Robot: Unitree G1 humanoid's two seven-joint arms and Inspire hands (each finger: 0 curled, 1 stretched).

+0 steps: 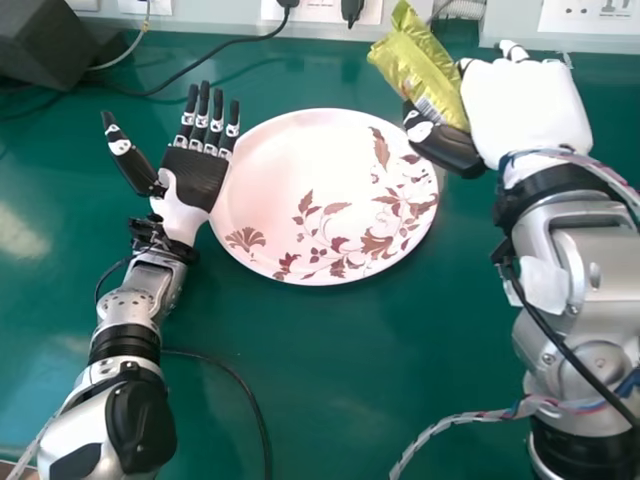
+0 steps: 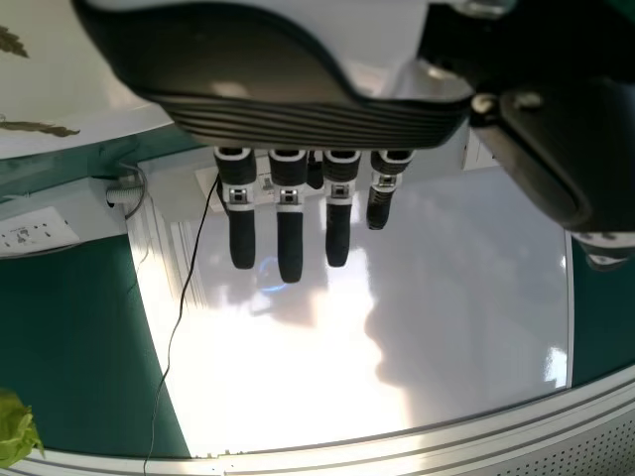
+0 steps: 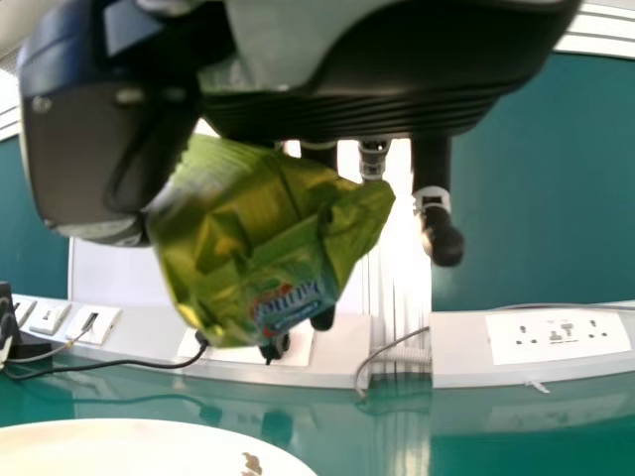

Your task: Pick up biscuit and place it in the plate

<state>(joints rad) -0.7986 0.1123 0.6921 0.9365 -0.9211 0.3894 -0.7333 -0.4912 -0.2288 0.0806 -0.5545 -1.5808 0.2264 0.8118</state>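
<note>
- Packet of crinkled yellow-green foil (image 1: 418, 70), one in all, is held aloft near the far right rim of one round white plate with reddish-brown floral print (image 1: 270, 180).
- Two black-and-white mechanical hands: the right hand (image 1: 530, 115) grips the packet between thumb and curled fingers.
- The left hand (image 1: 195, 178), palm up beside the plate's left rim, is empty, fingers straight, thumb spread wide.
- One green table (image 1: 330, 400) supports the plate.

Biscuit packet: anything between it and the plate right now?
Nothing visible stands between the biscuit packet, held in the right hand, and the plate. The left hand is at the plate's left edge, across from the packet.
</note>
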